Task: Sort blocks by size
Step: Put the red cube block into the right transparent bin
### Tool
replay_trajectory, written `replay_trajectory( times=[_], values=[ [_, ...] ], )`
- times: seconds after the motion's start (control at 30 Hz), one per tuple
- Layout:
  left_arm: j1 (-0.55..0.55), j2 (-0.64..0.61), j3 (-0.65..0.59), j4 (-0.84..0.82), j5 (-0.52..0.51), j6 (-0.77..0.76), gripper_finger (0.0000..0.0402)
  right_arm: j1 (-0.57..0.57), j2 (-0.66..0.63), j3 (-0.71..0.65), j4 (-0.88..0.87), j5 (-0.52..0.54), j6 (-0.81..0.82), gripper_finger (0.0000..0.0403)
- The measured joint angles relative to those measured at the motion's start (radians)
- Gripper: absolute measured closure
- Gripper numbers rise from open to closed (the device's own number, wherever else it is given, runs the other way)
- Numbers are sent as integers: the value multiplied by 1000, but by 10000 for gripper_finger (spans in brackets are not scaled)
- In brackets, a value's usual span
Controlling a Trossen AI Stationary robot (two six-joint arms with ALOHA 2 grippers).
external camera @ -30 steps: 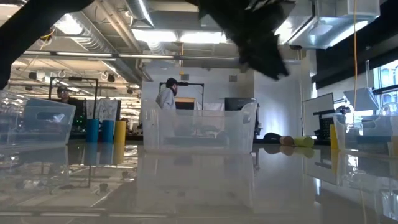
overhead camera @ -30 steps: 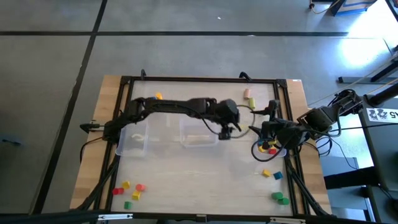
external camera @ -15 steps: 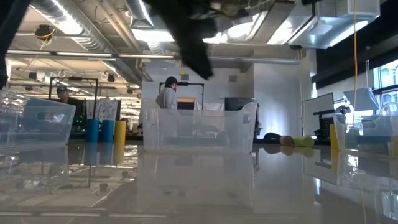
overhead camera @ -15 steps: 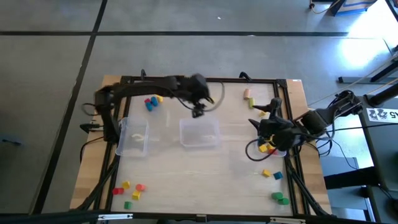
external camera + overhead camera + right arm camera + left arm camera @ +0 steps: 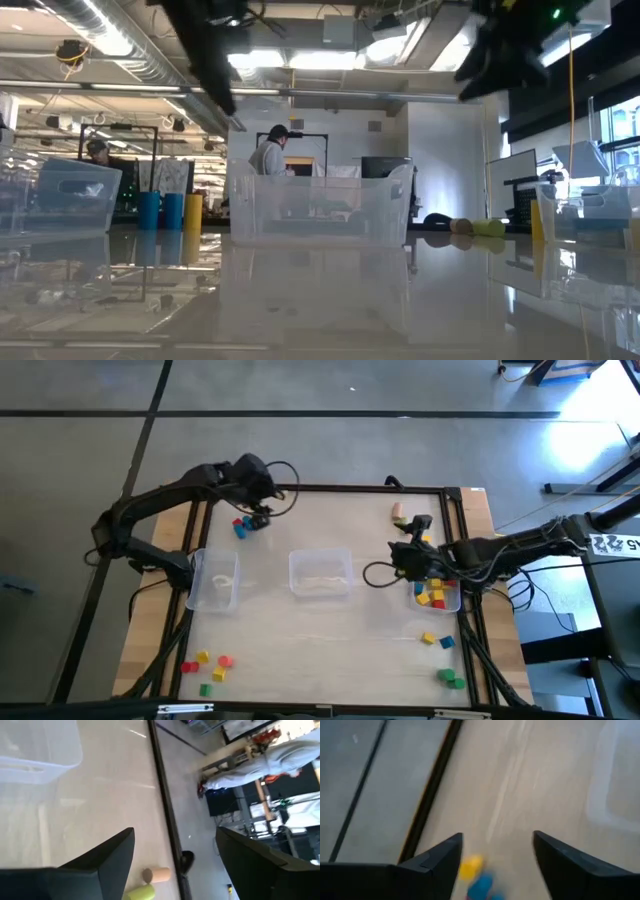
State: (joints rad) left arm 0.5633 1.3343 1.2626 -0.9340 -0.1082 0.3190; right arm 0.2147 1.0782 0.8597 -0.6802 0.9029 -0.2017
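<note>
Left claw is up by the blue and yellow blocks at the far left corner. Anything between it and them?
Nothing visible. The left claw hangs open over bare tabletop, and the yellow block and blue block lie right by its fingertips with no bin or other piece between.

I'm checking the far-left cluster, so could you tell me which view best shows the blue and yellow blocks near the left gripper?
The low view: the blue and yellow blocks lie in full sight on the table, below the open left gripper. The left wrist view catches them blurred between its fingers. The high view has the yellow one hidden under the gripper, and the right wrist view does not show them.
</note>
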Motion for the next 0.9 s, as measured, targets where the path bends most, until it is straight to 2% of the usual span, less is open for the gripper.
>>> replay_trajectory(
  times=[0.17, 0.3, 0.43, 0.63, 0.9],
  values=[
    [64, -2, -49, -130, -116, 74, 164, -72, 0, -78, 132, -98, -67, 118],
    [108, 1, -125, -134, -203, 157, 164, -100, 0, -96, 160, -154, -93, 118],
    [140, 1, -182, -129, -306, 254, 164, -98, 0, -96, 165, -154, -95, 118],
    [182, 1, -262, -78, -315, 508, 164, -97, 0, -96, 164, -155, -95, 118],
    [206, 22, -374, 1, -251, 656, 164, -97, 0, -96, 164, -163, -95, 118]
  ],
)
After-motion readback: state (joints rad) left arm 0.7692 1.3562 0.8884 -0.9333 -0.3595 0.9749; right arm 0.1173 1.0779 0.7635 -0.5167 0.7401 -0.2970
